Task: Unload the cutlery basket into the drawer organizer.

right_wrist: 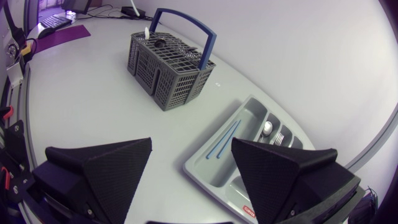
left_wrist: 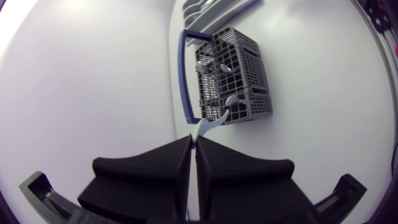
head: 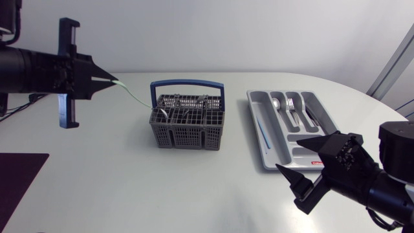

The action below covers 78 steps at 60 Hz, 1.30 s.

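Observation:
The grey cutlery basket (head: 187, 126) with a blue handle stands mid-table and holds several metal pieces (head: 184, 107). My left gripper (head: 108, 80) hangs to its left, above the table. It is shut on one end of a thin pale green utensil (head: 132, 94) whose far end reaches the basket's left rim. In the left wrist view the utensil (left_wrist: 205, 126) sticks out from the closed fingertips toward the basket (left_wrist: 233, 74). The grey drawer organizer (head: 260, 152) lies to the right. My right gripper (head: 304, 165) stands open at its near end, holding nothing.
The organizer holds spoons (head: 277, 103), forks (head: 292, 107) and thin blue sticks (head: 264, 129) in separate compartments. A dark purple mat (head: 19, 171) lies at the table's near left corner. Bare table separates the basket (right_wrist: 171, 65) from the organizer (right_wrist: 214, 171).

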Tool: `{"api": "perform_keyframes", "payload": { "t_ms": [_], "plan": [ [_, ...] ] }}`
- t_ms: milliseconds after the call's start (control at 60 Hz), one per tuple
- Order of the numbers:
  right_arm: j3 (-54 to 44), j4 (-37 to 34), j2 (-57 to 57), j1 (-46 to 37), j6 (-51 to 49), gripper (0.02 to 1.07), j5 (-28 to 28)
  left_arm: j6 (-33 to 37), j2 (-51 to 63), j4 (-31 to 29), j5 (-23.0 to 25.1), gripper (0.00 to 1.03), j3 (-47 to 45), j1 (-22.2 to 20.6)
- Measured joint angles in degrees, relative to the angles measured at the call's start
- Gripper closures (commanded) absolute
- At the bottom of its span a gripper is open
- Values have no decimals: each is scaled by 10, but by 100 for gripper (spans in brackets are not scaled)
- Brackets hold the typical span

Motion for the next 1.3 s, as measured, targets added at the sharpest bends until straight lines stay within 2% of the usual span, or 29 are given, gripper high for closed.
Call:
{"api": "perform_keyframes", "payload": {
  "t_ms": [167, 317, 467, 550, 733, 867, 917, 1033, 1117, 1300],
  "plan": [
    [18, 0, -13, 0, 1, 8, 17, -169, -3, -44, -9, 100, 53, -34],
    [49, 0, -16, 9, 5, 8, 35, -328, 17, -93, -12, 100, 82, -108],
    [73, 3, -2, 61, 10, 9, 88, -483, 60, -106, -14, 100, 97, -192],
    [82, 13, 16, 93, 12, 12, 117, -560, 94, -107, -12, 100, 122, -223],
    [96, 53, 62, 165, 15, 16, 198, -710, 184, -116, 27, 100, 193, -259],
    [107, 75, 90, 190, 16, 17, 216, -789, 238, -118, 55, 100, 237, -267],
    [111, 81, 98, 193, 16, 21, 218, -809, 251, -118, 59, 100, 245, -270],
    [114, 96, 110, 196, 15, 23, 221, -840, 271, -119, 63, 100, 253, -276],
    [114, 112, 121, 200, 15, 30, 228, -859, 284, -119, 69, 100, 260, -280],
    [114, 166, 163, 228, 2, 31, 260, -883, 306, -119, 91, 100, 273, -283]
  ]
}}
